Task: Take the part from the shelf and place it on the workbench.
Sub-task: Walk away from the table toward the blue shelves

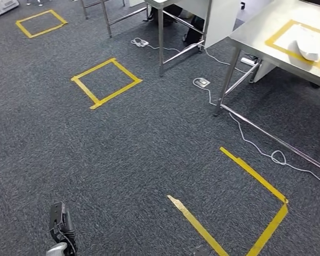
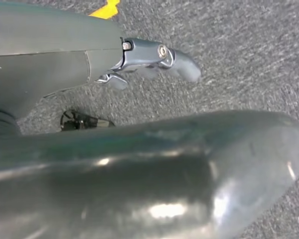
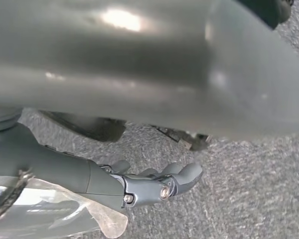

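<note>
Both hands hang by the robot's sides, left hand [image 2: 155, 57] and right hand [image 3: 155, 184] holding nothing, fingers loosely extended. At upper right, a white moulded part [image 1: 309, 49] already lies on the steel tabletop [image 1: 255, 33], so placement looks done.

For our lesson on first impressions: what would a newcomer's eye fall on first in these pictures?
Probably the yellow tape squares marked on the dark grey carpet. Next, the shiny steel table at the far right, with a white part lying in its taped frame. White cables trail across the floor beneath it.
</note>
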Tool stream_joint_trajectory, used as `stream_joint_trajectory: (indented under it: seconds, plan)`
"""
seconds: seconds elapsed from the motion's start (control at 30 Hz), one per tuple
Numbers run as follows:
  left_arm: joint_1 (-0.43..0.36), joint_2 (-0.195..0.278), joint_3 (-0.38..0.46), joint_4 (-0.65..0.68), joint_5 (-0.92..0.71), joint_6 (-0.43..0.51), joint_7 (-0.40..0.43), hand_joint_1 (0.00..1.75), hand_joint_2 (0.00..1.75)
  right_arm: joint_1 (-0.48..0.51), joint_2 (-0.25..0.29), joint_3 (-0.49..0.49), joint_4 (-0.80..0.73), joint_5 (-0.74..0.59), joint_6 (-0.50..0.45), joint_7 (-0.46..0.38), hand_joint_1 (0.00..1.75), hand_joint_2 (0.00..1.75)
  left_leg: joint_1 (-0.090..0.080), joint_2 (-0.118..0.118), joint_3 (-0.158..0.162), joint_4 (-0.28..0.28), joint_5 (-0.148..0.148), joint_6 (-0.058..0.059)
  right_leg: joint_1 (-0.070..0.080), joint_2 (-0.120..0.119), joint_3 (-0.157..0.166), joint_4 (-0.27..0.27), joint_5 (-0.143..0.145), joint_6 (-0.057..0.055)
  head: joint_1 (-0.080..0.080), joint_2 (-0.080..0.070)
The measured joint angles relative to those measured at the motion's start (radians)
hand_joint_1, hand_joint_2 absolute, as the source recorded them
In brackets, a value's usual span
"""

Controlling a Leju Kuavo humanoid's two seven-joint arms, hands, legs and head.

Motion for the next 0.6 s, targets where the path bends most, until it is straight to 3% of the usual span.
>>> stream_joint_trajectory:
  seconds: [0.03, 0.1, 0.17, 0.23, 0.27, 0.3, 0.33, 0.4, 0.47, 0.53, 0.6]
  plan:
    - [0.002, 0.0, -0.004, 0.0, 0.002, 0.0, 0.0, 0.0, 0.0, -0.002, 0.0, 0.001, 0.0, 0.0, 0.0, 0.0, 0.0, 0.0, 0.001, -0.012, -0.002, -0.001, 0.003, 0.007, -0.001, -0.005, -0.001, 0.001, -0.005, 0.005, 0.001, 0.0]
    - [0.003, 0.0, -0.012, 0.0, 0.007, 0.001, -0.001, 0.0, 0.0, -0.005, 0.0, 0.002, 0.0, 0.0, 0.0, -0.001, 0.0, 0.0, 0.005, -0.036, -0.004, -0.006, 0.009, 0.021, -0.006, 0.034, -0.018, 0.036, -0.036, 0.014, 0.004, 0.0]
    - [-0.002, 0.001, -0.019, 0.0, 0.012, 0.0, -0.002, 0.0, 0.0, -0.004, 0.0, 0.003, 0.001, 0.0, 0.0, -0.002, 0.0, 0.0, 0.007, -0.062, -0.009, -0.008, 0.014, 0.031, -0.01, 0.098, -0.072, 0.156, -0.1, 0.018, 0.01, 0.0]
    - [-0.002, 0.001, -0.026, 0.0, 0.018, 0.001, -0.002, 0.0, 0.0, 0.0, 0.0, 0.004, 0.001, 0.0, 0.0, -0.002, 0.0, 0.0, 0.006, -0.091, -0.012, -0.008, 0.016, 0.035, -0.012, 0.121, -0.137, 0.285, -0.145, 0.018, 0.01, 0.0]
    - [0.001, 0.001, -0.029, 0.0, 0.022, 0.0, -0.002, 0.0, 0.0, 0.002, 0.0, 0.004, 0.001, 0.0, 0.0, -0.002, 0.0, 0.0, 0.006, -0.106, -0.012, -0.007, 0.016, 0.035, -0.011, 0.124, -0.15, 0.305, -0.14, 0.018, 0.01, 0.0]
    - [0.003, 0.002, -0.032, 0.0, 0.025, 0.0, -0.002, 0.0, 0.0, 0.002, 0.0, 0.005, 0.001, 0.0, 0.0, -0.003, 0.0, 0.0, 0.006, -0.121, -0.012, -0.006, 0.017, 0.035, -0.012, 0.127, -0.145, 0.283, -0.114, 0.017, 0.01, 0.0]
    - [0.004, 0.001, -0.035, 0.0, 0.03, -0.001, -0.002, 0.0, 0.0, 0.003, 0.0, 0.005, 0.001, -0.001, 0.0, -0.003, 0.0, 0.0, 0.006, -0.136, -0.011, -0.005, 0.017, 0.033, -0.013, 0.135, -0.121, 0.226, -0.074, 0.015, 0.01, 0.0]
    - [0.003, 0.001, -0.039, 0.0, 0.036, -0.002, -0.002, 0.0, 0.0, 0.002, 0.0, 0.005, 0.001, -0.001, -0.001, -0.004, 0.0, 0.0, 0.006, -0.164, -0.013, -0.001, 0.017, 0.027, -0.019, 0.182, -0.064, 0.091, -0.009, 0.012, 0.01, 0.0]
    - [0.001, 0.002, -0.043, 0.0, 0.04, -0.002, -0.002, 0.0, 0.0, 0.001, 0.0, 0.005, 0.002, -0.001, -0.001, -0.004, 0.0, 0.0, 0.006, -0.187, -0.023, 0.004, 0.021, 0.015, -0.023, 0.213, -0.033, 0.028, 0.004, 0.01, 0.009, 0.0]
    - [0.004, 0.005, -0.046, 0.0, 0.045, -0.001, -0.001, 0.0, 0.0, 0.001, 0.0, 0.005, 0.002, -0.001, -0.001, -0.004, 0.0, 0.0, 0.009, -0.208, -0.033, 0.006, 0.027, 0.003, -0.023, 0.196, -0.026, 0.022, 0.004, 0.004, 0.009, 0.0]
    - [0.008, 0.008, -0.049, 0.0, 0.048, 0.001, 0.0, 0.0, 0.0, -0.001, 0.001, 0.005, 0.002, -0.002, -0.002, -0.004, 0.0, 0.0, 0.007, -0.18, -0.047, 0.033, 0.007, -0.007, -0.025, 0.169, -0.024, 0.017, 0.009, -0.007, 0.005, 0.0]
